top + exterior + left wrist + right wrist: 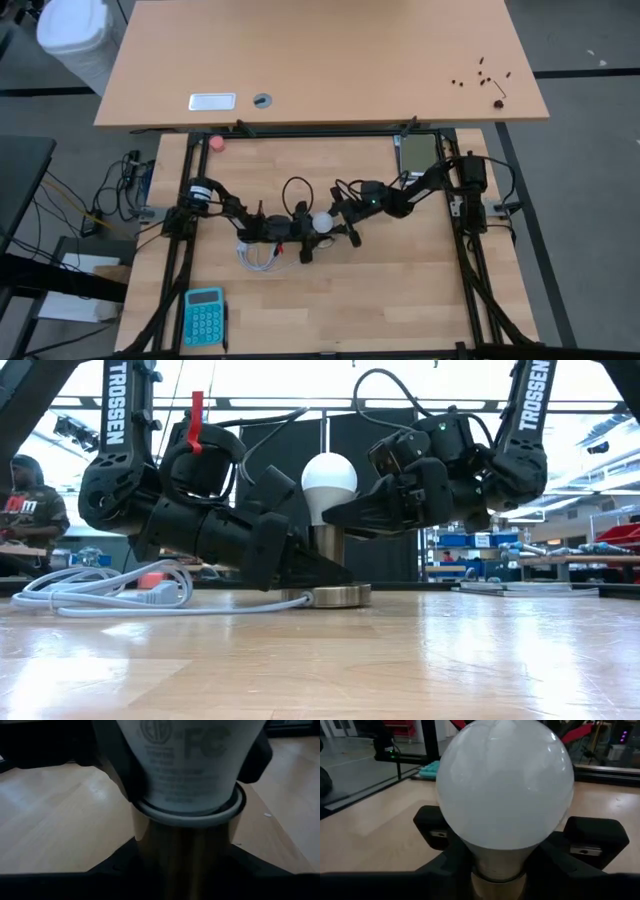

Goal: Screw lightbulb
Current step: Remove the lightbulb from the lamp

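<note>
The white frosted lightbulb (329, 475) stands upright, its lower end in the mouth of a metal socket tube (327, 550). The tube rises from a round metallic disc (340, 596) that rests flat on the wooden table. My left gripper (303, 240) comes from the table's left and is shut on the socket tube. My right gripper (337, 224) comes from the right and is open around the bulb just below its globe (505, 790). In the high view the bulb (321, 222) shows between the two grippers. My left gripper pinches the socket's upright tube (185, 855) between its two fingers, below the white collar. The fingers lie nearly level, coming from the table's left. The socket stands upright with its disc on the table. My right gripper has the bulb's tapering neck (495, 862) between its two parted fingers, right under the globe. The fingers (365, 512) reach in nearly level from the table's right. The bulb stands upright, its lower end in the socket's mouth.
The socket's white cord (100, 592) lies coiled on the table to the left. A teal calculator (204, 316) sits at the near left corner, a small pink ball (217, 143) at the far left, a flat device (418, 150) at the far right. A person (25, 510) is in the room beyond.
</note>
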Controlling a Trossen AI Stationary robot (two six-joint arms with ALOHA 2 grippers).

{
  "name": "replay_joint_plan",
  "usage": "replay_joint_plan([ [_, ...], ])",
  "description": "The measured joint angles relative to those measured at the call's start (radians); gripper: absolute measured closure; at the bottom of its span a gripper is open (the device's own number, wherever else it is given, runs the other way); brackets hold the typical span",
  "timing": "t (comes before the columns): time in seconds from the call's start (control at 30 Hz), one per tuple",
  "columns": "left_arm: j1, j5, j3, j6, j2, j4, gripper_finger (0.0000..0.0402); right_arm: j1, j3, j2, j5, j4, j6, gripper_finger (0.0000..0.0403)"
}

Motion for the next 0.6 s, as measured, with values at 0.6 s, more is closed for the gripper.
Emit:
replay_joint_plan([
  [0.6, 0.0, -0.014, -0.006, -0.003, -0.002, 0.001, 0.0219, 0.122, -0.003, -0.151, 0.347, -0.196, 0.133, 0.0096],
])
